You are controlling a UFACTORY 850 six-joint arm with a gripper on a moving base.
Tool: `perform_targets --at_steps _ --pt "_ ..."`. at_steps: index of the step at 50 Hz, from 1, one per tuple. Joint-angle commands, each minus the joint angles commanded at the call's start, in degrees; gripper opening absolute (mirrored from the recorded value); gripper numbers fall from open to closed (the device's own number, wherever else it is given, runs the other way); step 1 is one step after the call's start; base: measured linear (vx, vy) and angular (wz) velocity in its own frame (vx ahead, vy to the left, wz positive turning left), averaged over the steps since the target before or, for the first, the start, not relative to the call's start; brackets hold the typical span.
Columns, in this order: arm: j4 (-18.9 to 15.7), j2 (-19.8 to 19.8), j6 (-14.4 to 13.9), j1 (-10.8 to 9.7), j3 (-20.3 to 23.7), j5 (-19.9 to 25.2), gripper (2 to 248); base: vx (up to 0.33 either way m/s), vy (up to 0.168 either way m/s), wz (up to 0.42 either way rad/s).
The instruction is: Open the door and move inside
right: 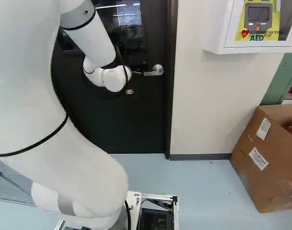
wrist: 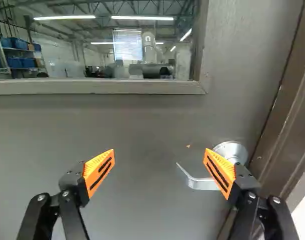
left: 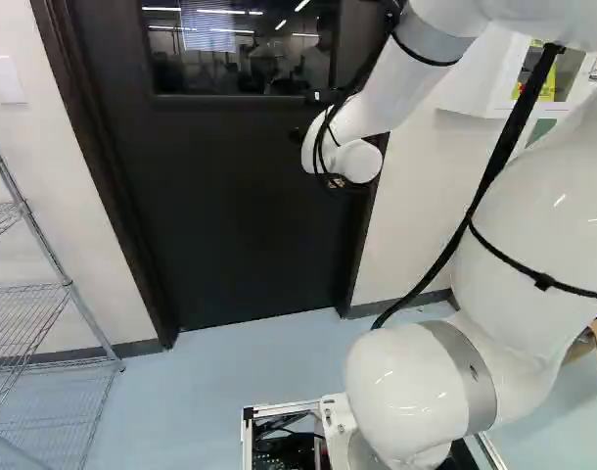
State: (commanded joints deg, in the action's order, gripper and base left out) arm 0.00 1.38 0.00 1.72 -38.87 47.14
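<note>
Two fingers with orange pads stand wide apart on the gripper, which grasps nothing. The lever handle lies ahead of it, off-centre, towards the finger nearer the door frame; that finger overlaps the round mount in the wrist view, and whether it touches the metal cannot be made out from this angle.

The step in hand seems to be lining up on the lever. The gripper would do well to shift towards the frame until the lever sits midway between the pads, then ease forward, minding that the near finger does not butt against the mount. Bearing down close to the lever's free end should turn it with less effort than working beside the pivot. The wrist should follow the lever's arc; a straight downward pull might let the pads slip off.

The door is closed, its window above the handle. Once the latch gives, the base should move slowly with the door, the lever kept down. Farther out, the wire shelf and the cardboard box flank the approach, so the base had best keep its path centred.
</note>
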Motion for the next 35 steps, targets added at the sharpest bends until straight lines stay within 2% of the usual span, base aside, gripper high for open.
perform_targets --at_steps 12,35 --pt "0.0 -1.41 0.0 0.21 -2.54 -3.61 247 0.0 0.0 0.0" --pt "0.0 -2.96 0.0 0.22 -2.94 -4.13 247 0.0 0.0 0.0"
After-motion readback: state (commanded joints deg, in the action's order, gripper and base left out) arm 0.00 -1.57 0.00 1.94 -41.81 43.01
